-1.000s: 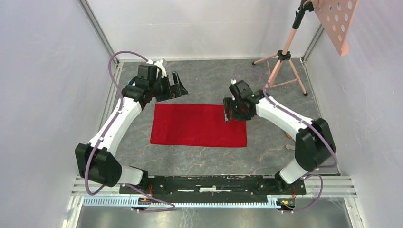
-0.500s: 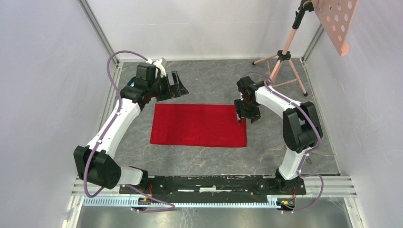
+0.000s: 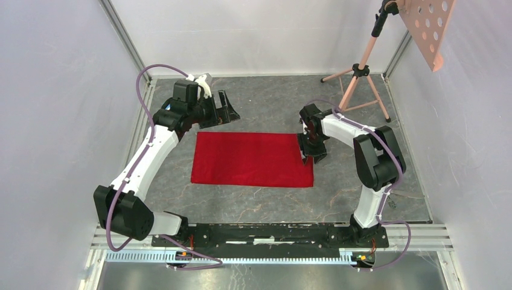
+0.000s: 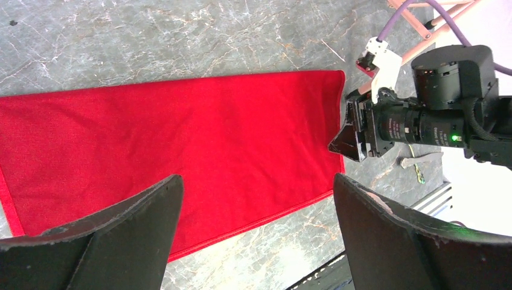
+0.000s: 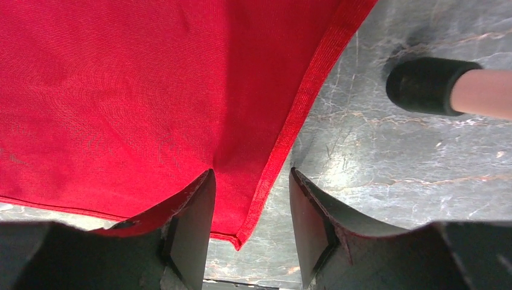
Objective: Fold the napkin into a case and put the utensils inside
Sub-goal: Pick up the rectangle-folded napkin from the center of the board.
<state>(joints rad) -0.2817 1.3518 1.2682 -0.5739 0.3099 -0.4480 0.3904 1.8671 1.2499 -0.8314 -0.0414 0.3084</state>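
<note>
The red napkin (image 3: 250,160) lies flat on the grey table as a wide rectangle; it also shows in the left wrist view (image 4: 181,139) and the right wrist view (image 5: 121,90). My left gripper (image 3: 226,115) is open and empty, held above the table past the napkin's far left corner (image 4: 256,181). My right gripper (image 3: 314,152) is open and low at the napkin's right edge. Its jaws straddle the hem near the corner (image 5: 250,175), one finger over the cloth, the other over bare table. No utensils are in view.
A pink tripod stand (image 3: 359,72) stands at the back right, with one black-capped foot (image 5: 432,84) close to my right gripper. An orange pegboard (image 3: 428,27) hangs at the top right. A small grey piece (image 4: 416,162) lies on the table right of the napkin.
My right gripper has moved from over the napkin's far right part out to its right edge, with the arm folding back. The left arm has barely moved.
</note>
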